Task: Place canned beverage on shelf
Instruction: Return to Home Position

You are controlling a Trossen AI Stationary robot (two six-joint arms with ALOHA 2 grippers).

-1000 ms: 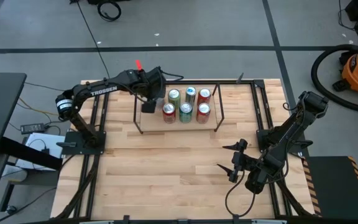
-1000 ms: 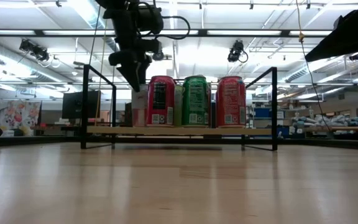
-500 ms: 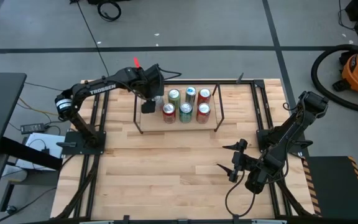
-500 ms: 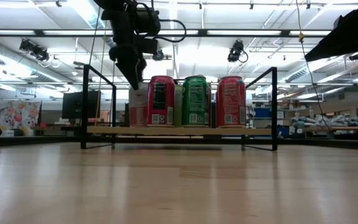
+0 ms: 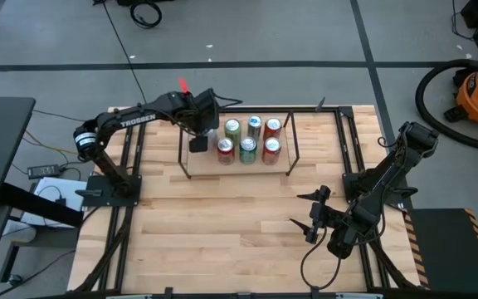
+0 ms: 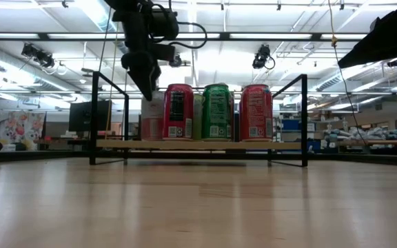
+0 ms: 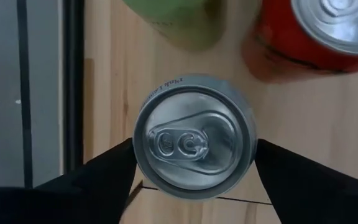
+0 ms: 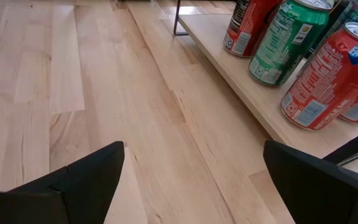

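Note:
A pale can with a silver top (image 7: 194,143) stands upright on the light wood deck at the left end of the shelf (image 6: 198,145), beside a red can (image 6: 179,112). My left gripper (image 7: 194,158) hangs over it, pointing steeply down, with one finger on either side of the can's top. In the high view the gripper (image 5: 197,141) hides this can. My right gripper (image 5: 309,216) waits open above the table near its right front, touching nothing. My left gripper comes at the can from above, its two fingers (image 7: 107,177) close against opposite sides of the can's upper wall (image 7: 137,163). I cannot tell whether they touch it. The can stands upright with its base on the deck.
Several red and green cans (image 5: 248,139) stand in two rows on the shelf, right of the pale can. The shelf's thin black rods (image 6: 94,117) rise at its ends. A larger black frame (image 5: 347,158) edges the table. Bare wood (image 5: 222,224) lies in front of the shelf.
My left gripper has rolled a little about its own pointing line while staying over the shelf's left end. The pale can has stayed upright on the deck.

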